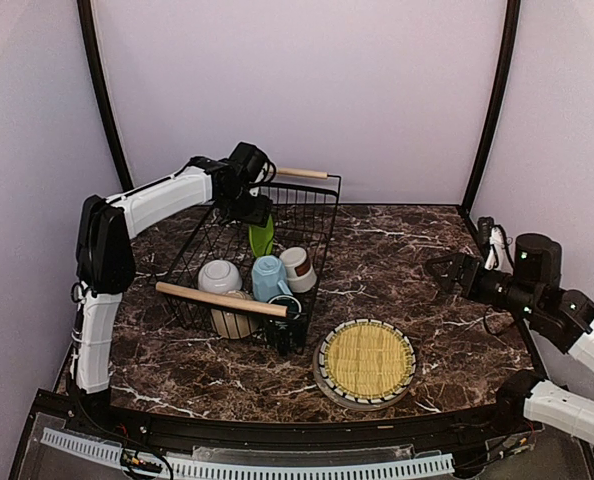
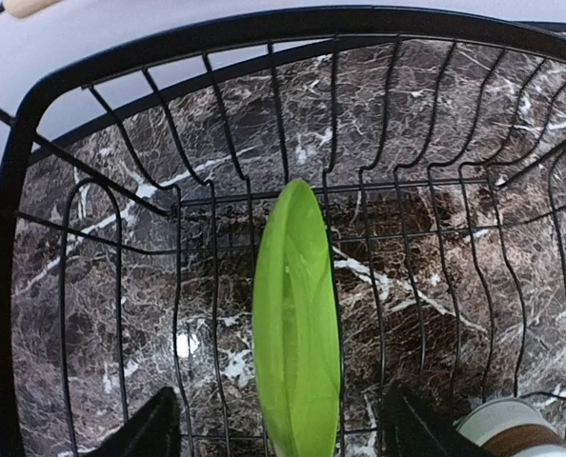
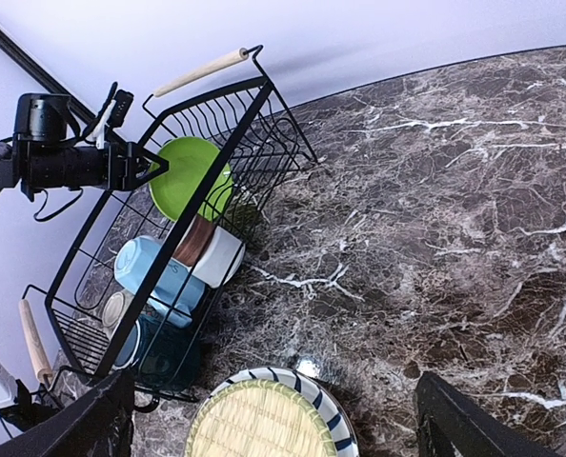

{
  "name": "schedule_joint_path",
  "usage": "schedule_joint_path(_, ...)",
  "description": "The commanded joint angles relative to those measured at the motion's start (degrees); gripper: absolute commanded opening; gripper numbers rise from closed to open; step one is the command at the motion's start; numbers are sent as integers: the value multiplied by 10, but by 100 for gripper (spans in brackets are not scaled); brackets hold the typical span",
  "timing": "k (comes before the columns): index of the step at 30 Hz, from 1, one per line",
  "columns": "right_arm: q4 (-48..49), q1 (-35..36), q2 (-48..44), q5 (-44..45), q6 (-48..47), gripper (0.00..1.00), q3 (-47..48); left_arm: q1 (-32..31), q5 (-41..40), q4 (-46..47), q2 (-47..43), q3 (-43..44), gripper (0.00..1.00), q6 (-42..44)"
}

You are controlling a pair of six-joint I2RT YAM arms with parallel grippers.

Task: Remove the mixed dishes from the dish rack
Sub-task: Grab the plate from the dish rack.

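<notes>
The black wire dish rack stands at the left on the marble table. In it a lime-green plate stands on edge. In front of it lie a light blue mug, a brown-white cup, a dark green mug, a white bowl and a cream bowl. My left gripper is open just above the green plate, one finger on each side, not touching. My right gripper is open and empty over the table at the right. A striped plate with a round bamboo mat on it lies on the table.
The rack's wooden handles are at its near side and far side. The rack rim curves round beyond the green plate. Lilac walls close the back and sides. The marble table shows between the rack and my right arm.
</notes>
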Motion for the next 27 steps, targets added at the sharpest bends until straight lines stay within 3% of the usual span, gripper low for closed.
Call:
schedule_joint_path(1,23,-2,16,-21,-6,99,-8,1,-19,-22,29,33,62,11)
schedule_joint_path(9,37,-2,69,-58,0,99,-4,0,-54,-46,63,60,30,12)
schedule_joint_path(27,39,-4,89,-69,15,99,-7,-32,-109,-87,76,100,2,3)
